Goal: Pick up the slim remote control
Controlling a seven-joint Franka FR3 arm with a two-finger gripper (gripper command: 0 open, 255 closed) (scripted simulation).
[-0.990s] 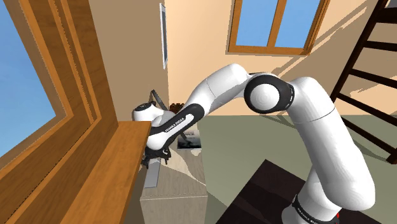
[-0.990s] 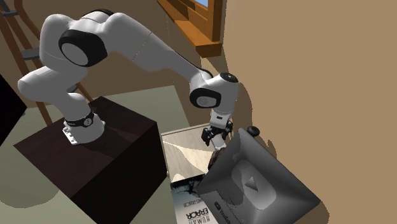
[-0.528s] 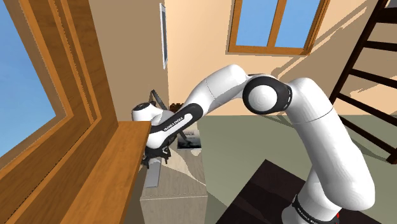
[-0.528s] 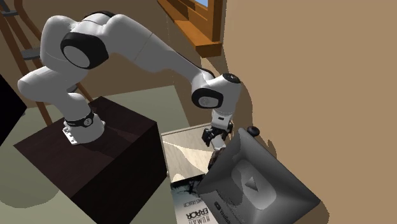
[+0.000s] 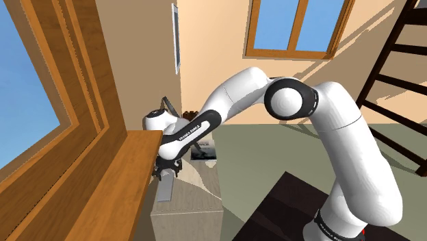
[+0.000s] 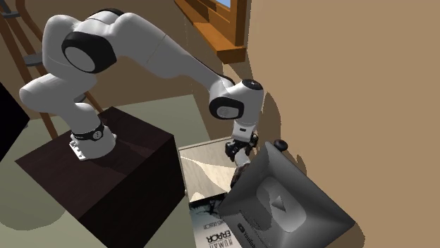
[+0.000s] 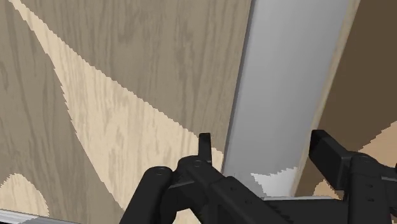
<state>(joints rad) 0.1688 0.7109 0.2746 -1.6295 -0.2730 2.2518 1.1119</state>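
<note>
Hardly anything has shifted; the arm only nudges. The slim grey remote control [image 7: 289,89] lies flat on the wood-grain tabletop [image 7: 127,76], close by the wall, and the gripper [image 7: 264,145] straddles it with fingers spread, not clasping.

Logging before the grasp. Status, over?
Gripper open, astride the slim grey remote, not clamped. Remote flat on wooden tabletop. Grey plaque close beside gripper.

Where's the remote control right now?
In the wrist view, the grey remote lies flat on the wooden table, along its edge, between the open gripper's fingers.
</note>
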